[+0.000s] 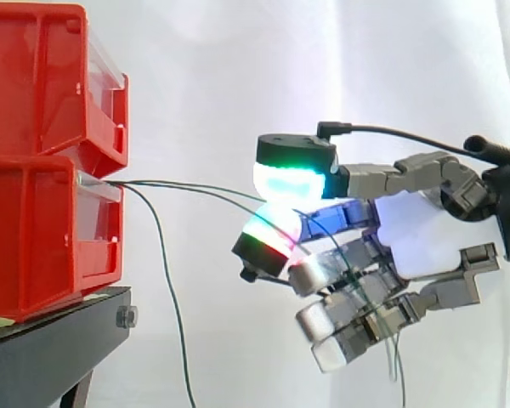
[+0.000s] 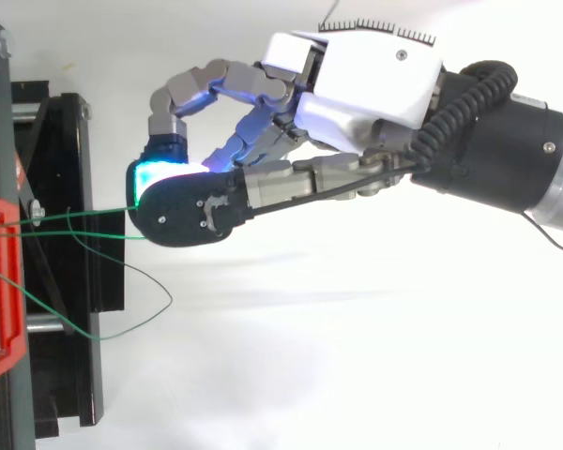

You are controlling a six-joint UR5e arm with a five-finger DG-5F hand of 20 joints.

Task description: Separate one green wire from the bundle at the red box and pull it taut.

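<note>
Two stacked red boxes (image 1: 34, 246) stand at the left on a black stand (image 1: 51, 348). Thin green wires come out at the lower box's front top edge. One green wire (image 1: 195, 185) runs almost straight rightwards into my hand (image 1: 425, 229), and a second runs just under it. The hand reaches in from the right with its fingers curled. The wire is pinched between a green-cyan glowing pad (image 1: 293, 178) and the pad below it. In the top view the pinched wire (image 2: 84, 213) stretches from the red box (image 2: 5, 281) to the hand (image 2: 366, 80). A wire tail hangs below the fingers.
A third green wire (image 1: 174, 314) droops from the box down past the stand's edge. In the top view a slack wire (image 2: 159, 309) loops out and back to the stand (image 2: 75, 375). A white curtain hangs behind.
</note>
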